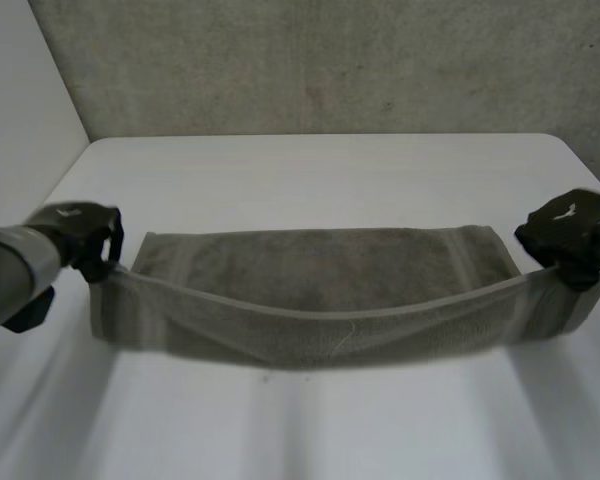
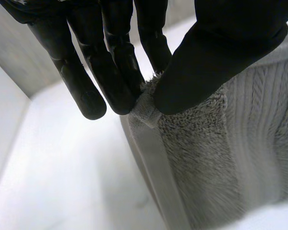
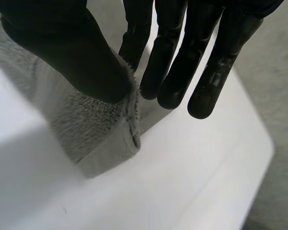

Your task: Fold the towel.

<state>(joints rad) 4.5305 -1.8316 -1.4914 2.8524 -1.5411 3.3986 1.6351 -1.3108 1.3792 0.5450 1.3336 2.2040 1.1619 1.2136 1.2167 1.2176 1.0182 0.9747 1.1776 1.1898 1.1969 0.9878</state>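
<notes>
A grey towel (image 1: 320, 290) lies folded lengthwise across the white table, its near edge lifted and sagging in the middle. My left hand (image 1: 85, 238) pinches the towel's near left corner (image 2: 146, 108) between thumb (image 2: 216, 57) and straight fingers (image 2: 115, 72). At the other end, my right hand (image 1: 570, 235) pinches the near right corner (image 3: 120, 124) between its thumb (image 3: 72, 52) and fingers (image 3: 182, 62). Both corners are held a little above the table, with the towel stretched between the hands.
The white table (image 1: 320, 170) reaches back to a grey wall (image 1: 330, 60). Its right edge (image 3: 259, 158) runs close beside my right hand. A white side wall (image 1: 20, 90) stands at the left.
</notes>
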